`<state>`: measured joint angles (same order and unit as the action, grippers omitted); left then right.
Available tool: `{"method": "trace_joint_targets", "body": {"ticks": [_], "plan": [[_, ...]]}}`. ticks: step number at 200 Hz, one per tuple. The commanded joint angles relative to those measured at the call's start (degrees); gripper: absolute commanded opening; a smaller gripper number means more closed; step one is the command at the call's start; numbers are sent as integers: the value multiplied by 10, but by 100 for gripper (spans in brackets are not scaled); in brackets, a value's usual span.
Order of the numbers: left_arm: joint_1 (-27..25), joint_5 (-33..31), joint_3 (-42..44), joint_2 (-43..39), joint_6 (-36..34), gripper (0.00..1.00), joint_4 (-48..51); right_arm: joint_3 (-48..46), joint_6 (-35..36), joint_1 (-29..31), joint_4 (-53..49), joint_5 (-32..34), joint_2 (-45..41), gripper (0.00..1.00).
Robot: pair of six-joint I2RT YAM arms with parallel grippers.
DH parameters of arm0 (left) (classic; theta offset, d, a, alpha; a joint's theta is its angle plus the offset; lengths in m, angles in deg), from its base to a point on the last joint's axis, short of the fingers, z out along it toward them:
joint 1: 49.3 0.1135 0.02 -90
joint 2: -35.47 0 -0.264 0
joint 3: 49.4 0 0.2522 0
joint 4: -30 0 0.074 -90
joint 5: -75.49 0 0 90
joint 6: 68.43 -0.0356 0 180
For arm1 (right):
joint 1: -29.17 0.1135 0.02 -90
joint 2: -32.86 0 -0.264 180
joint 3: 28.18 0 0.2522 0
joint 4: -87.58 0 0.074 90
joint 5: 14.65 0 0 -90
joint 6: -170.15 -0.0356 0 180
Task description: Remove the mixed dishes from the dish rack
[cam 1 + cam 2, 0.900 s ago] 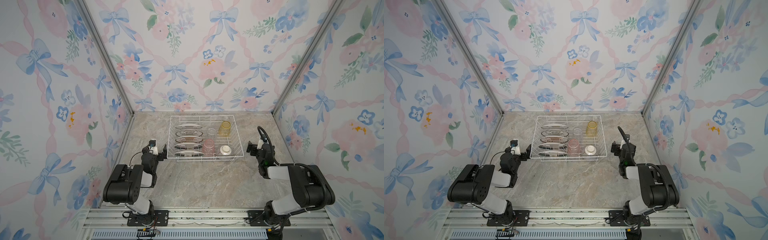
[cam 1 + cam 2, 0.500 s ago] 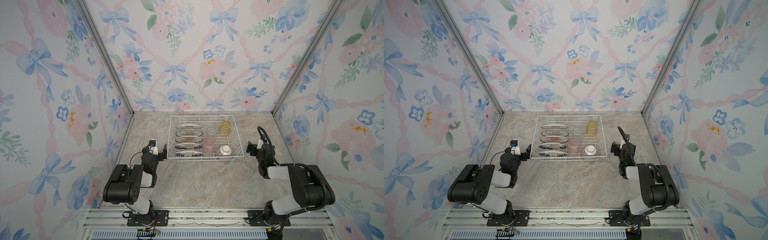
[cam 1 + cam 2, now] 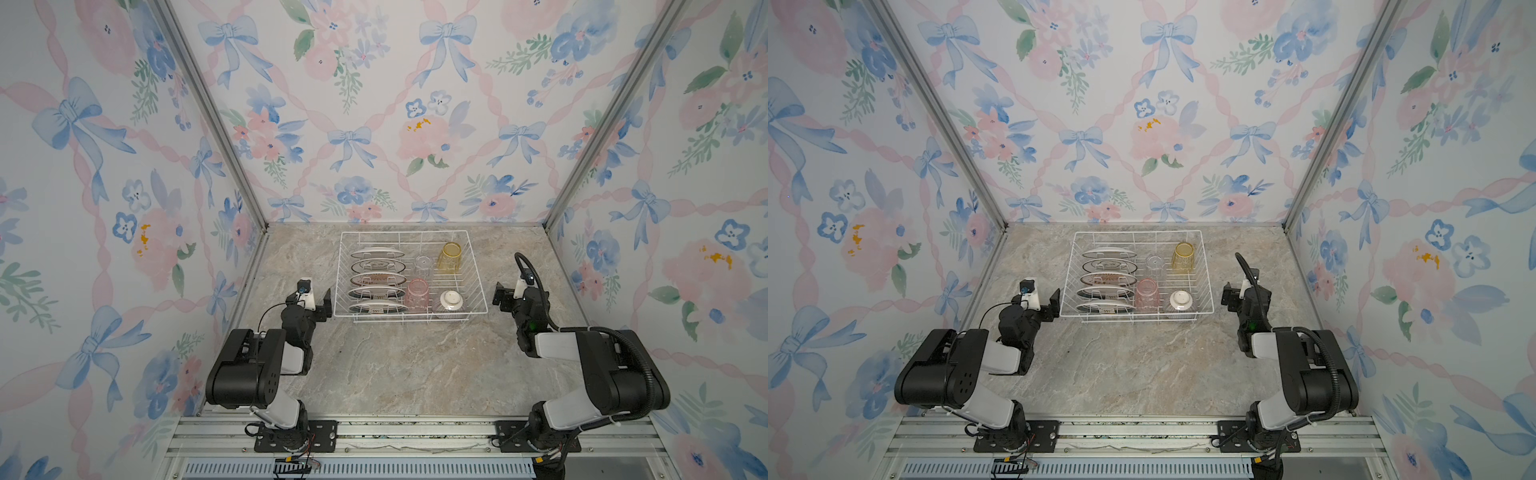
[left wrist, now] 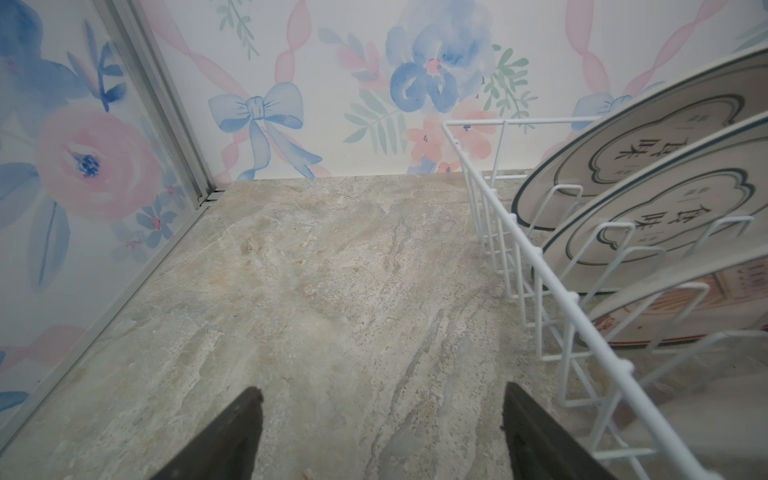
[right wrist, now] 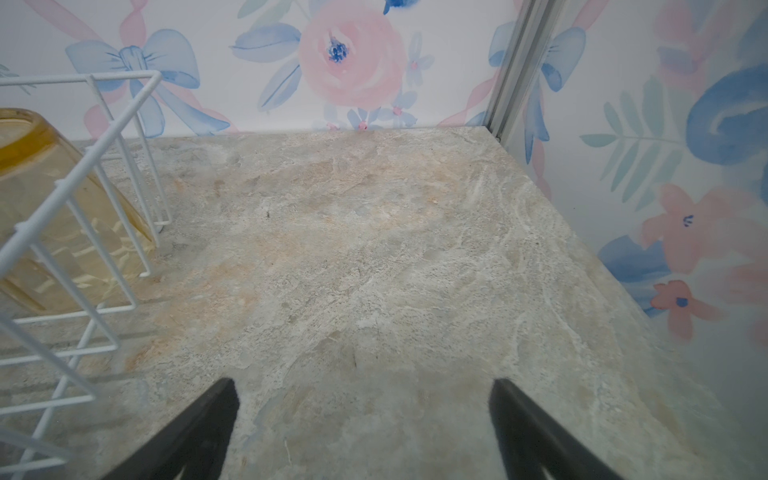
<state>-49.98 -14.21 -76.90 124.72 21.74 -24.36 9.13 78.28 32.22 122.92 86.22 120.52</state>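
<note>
The white wire dish rack (image 3: 411, 316) (image 3: 1133, 314) stands at the back middle of the table. Several plates (image 3: 377, 279) stand on edge in its left half. Its right half holds an upturned pink tumbler (image 3: 417, 294), a clear tumbler (image 3: 423, 266), a yellow tumbler (image 3: 450, 257) and an upturned bowl (image 3: 450, 301). My left gripper (image 3: 320, 303) (image 4: 382, 390) hovers open and empty just outside the rack's left front corner, with the plates (image 4: 648, 166) close by. My right gripper (image 3: 507, 299) (image 5: 363, 382) is open and empty right of the rack, near the yellow tumbler (image 5: 50, 208).
The marble tabletop (image 3: 407, 365) stretches in front of the rack and along both its sides. Flowered walls close in on the left, back and right, with metal corner posts (image 3: 552, 216). Both arm bases sit on the front rail (image 3: 415, 432).
</note>
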Motion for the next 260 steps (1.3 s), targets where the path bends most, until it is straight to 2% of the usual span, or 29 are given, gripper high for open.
{"method": "trace_joint_targets", "body": {"ticks": [1,12,39,62,69,85,108,126,143,169,192,228,260], "plan": [[-2,-6,-59,-46,0,70,125,-3,4,-3,6,-6,4,97],[-7,-16,-112,-80,0,62,231,-3,4,-2,7,-6,4,97],[-40,-3,-218,-157,40,58,379,-3,4,-3,8,-7,4,97],[-105,-30,-351,-177,25,57,516,-2,3,-3,7,-10,2,100],[-130,-48,-393,-173,6,58,556,3,1,-5,-4,-10,-1,96],[-189,-109,-489,-149,-43,59,646,47,-11,-14,-113,-4,-35,87],[-251,-172,-587,-106,-109,58,723,131,-22,-26,-284,-44,-99,76],[-277,-198,-617,-84,-165,56,747,200,-35,-24,-398,-104,-141,68],[-281,-200,-649,-60,-195,51,796,266,-48,-13,-487,-153,-152,62],[-289,-153,-676,-40,-248,46,867,331,-28,34,-583,-161,-156,61],[-296,-120,-687,-31,-265,45,901,344,-25,70,-604,-151,-166,61],[-296,-44,-707,-4,-271,40,926,345,-44,89,-596,-171,-169,61],[-296,-33,-732,39,-293,41,945,350,-57,102,-593,-178,-169,61]]}}
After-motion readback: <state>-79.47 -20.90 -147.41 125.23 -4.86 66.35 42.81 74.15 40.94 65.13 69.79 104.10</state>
